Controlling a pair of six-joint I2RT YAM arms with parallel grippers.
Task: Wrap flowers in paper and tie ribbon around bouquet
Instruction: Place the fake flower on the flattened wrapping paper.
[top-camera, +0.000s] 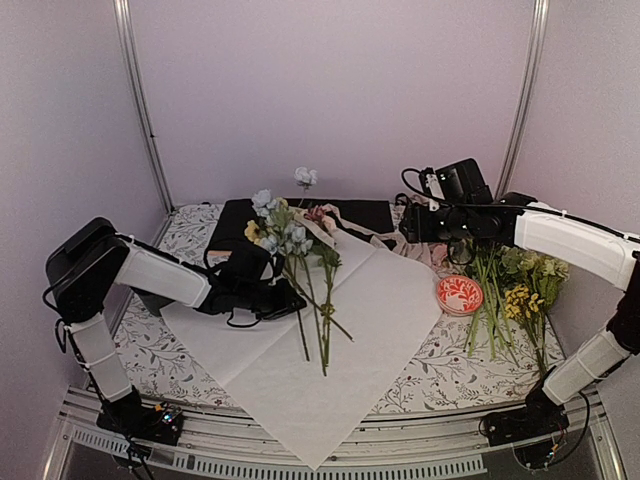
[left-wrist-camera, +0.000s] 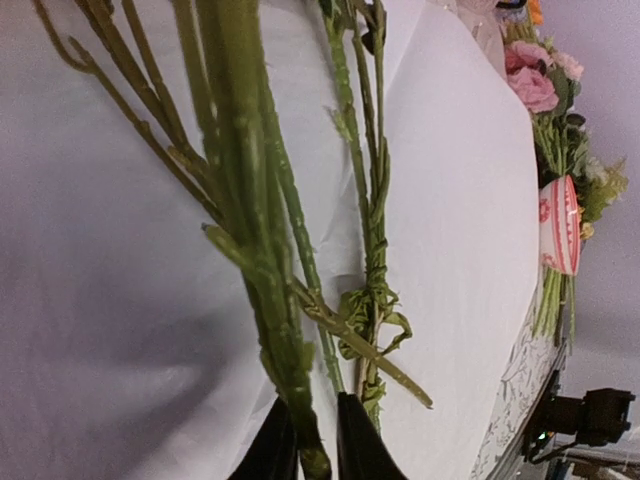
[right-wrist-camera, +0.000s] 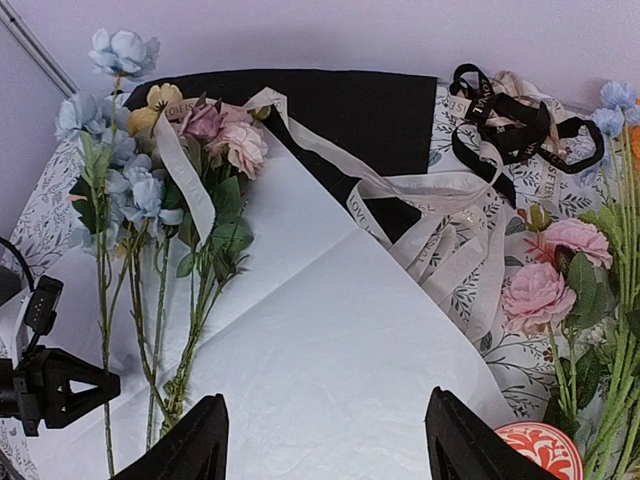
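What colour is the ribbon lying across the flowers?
Cream-white, with small dark lettering printed on it. The ribbon shows best in the right wrist view.

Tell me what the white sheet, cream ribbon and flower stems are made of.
The sheet looks like thin matte paper: soft creases, fold lines. The ribbon seems woven fabric, faintly satiny, with printed lettering. The stems are probably plastic: uniform green with moulded-looking nubs.
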